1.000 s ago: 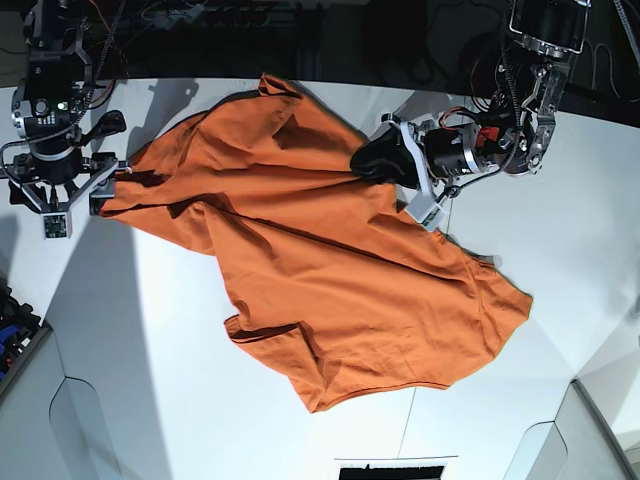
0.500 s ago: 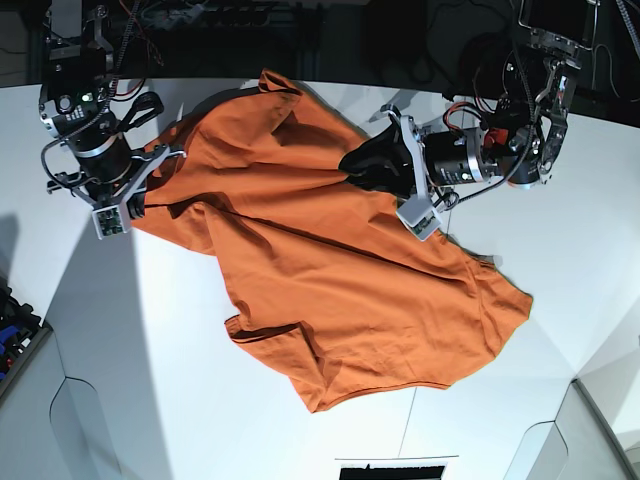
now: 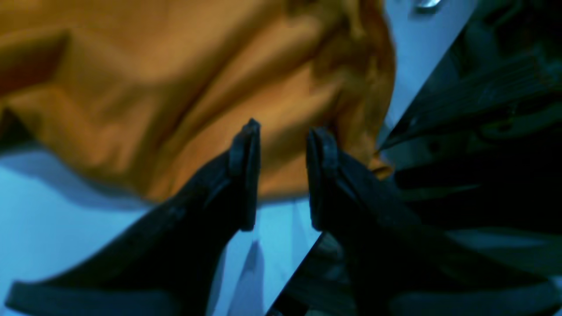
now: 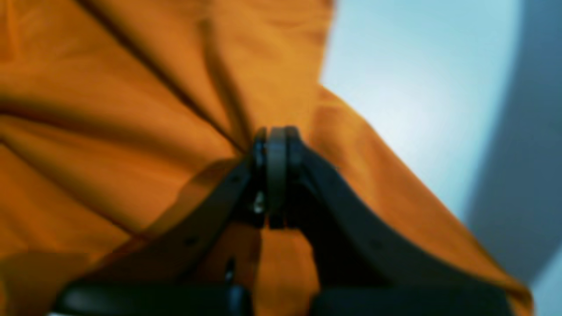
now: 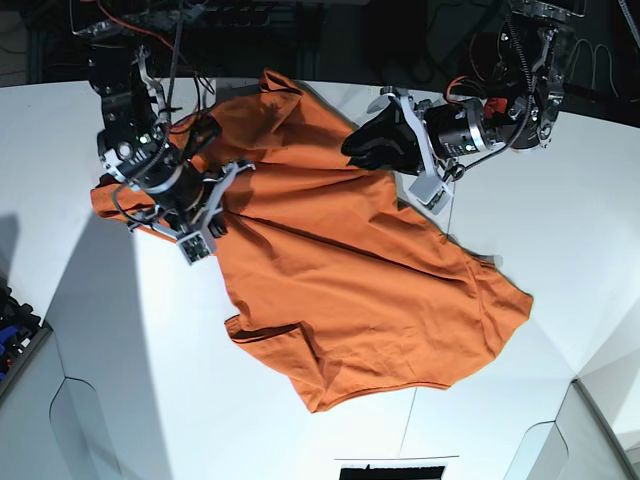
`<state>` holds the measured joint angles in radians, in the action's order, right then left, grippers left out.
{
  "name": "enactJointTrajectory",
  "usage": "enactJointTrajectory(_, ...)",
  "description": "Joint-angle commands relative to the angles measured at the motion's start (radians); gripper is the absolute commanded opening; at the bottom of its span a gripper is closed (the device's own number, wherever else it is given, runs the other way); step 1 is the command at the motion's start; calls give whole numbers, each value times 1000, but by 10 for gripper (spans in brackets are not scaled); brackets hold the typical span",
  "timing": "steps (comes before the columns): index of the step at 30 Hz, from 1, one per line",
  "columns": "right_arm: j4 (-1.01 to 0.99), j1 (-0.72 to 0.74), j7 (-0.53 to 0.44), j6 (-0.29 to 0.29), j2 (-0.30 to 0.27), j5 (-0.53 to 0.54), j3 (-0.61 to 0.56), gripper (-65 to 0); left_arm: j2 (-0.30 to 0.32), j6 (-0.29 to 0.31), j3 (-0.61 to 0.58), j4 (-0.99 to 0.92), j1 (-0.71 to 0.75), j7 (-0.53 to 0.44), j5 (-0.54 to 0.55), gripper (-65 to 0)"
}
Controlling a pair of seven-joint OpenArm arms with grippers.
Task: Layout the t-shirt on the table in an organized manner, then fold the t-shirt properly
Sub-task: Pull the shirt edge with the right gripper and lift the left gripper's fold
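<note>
The t-shirt [image 5: 350, 280] lies crumpled across the table [image 5: 560, 250] middle, reaching twd the far edge. The right gripper [image 4: 274, 175] is clamped on a thin pinch of cloth, so it may slip out when pulled; the left gripper [image 3: 281, 175] is held narrowly apart w/ nothing between, so the far edge may be bunched or dragged.

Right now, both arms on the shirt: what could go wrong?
1. The right tool is shut on a bunched ridge of the t-shirt; pulling may drag several layers and add wrinkles.
2. The left tool stands part open, with no cloth visibly between its pads, so any stretch may be one-sided.
3. The shirt lies crumpled and skewed on the table.
</note>
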<state>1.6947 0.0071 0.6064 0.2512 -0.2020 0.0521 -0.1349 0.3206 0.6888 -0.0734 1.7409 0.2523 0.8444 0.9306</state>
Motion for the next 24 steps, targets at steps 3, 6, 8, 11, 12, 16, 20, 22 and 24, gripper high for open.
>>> enactJointTrajectory(3,-53,70,-40,0,-5,1,3,-650,-50,9,2,15,-6,-18,9,-439)
enactJointTrajectory(6,-140,128,-53,0,-5,-3,3,-650,-92,9,1,10,-3,-17,-31,-439)
enactJointTrajectory(8,-207,166,-65,1,-5,-4,3,-650,-105,9,1,6,1,-17,-43,-439)
enactJointTrajectory(11,-317,227,-91,10,-5,-31,4,-650,-99,9,3,6,3,-16,-27,-439)
enactJointTrajectory(12,-354,251,-100,11,-6,-48,4,-650,-92,9,9,8,3,-16,-5,-439)
enactJointTrajectory(16,-452,330,-148,2,-15,-87,5,-650,-85,9,38,20,4,6,21,-439)
enactJointTrajectory(20,-455,376,-150,-59,-16,-94,26,-650,-84,9,74,20,28,25,21,-439)
enactJointTrajectory(22,-442,396,-129,-97,-16,-69,39,-650,-84,9,78,20,36,29,21,-439)
enactJointTrajectory(24,-402,401,-79,-102,-16,-55,53,-650,-85,9,78,20,45,31,21,-439)
